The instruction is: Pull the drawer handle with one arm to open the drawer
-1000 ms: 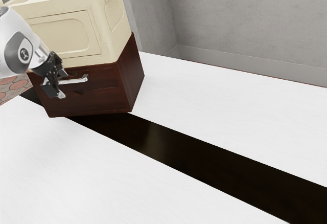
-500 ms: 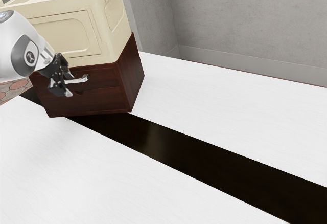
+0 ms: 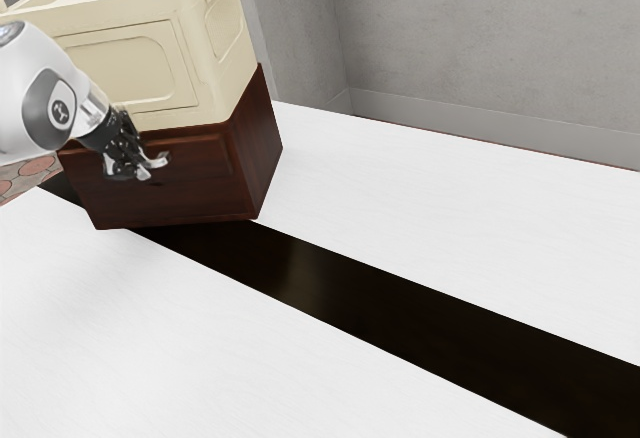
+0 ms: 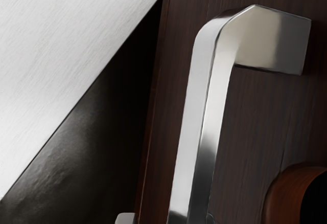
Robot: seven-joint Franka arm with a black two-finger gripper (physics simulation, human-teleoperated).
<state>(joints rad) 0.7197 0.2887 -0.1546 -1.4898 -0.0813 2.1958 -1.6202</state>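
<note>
My gripper (image 3: pixel 148 166) is at the front of the dark brown drawer unit (image 3: pixel 195 193), with its fingers drawn together on the silver drawer handle (image 3: pixel 163 159) from two sides. Most of the bar is hidden by the hand in the exterior view; its right end shows past the fingertips. In the wrist view the handle (image 4: pixel 199 116) runs down from its bent mounting end, close before the dark wooden front (image 4: pixel 255 127). The drawer front seems to stand slightly out from the cabinet.
A cream crate (image 3: pixel 130 63) sits on top of the brown unit. The white table surface (image 3: pixel 420 198) is crossed by a long black strip (image 3: pixel 330 278) that passes under the unit. A grey wall (image 3: pixel 480 38) stands behind.
The fingers have closed onto the handle after my hand moved along it toward the exterior view's right. Handle and drawer front have shifted slightly outward, down and left in the exterior view.
</note>
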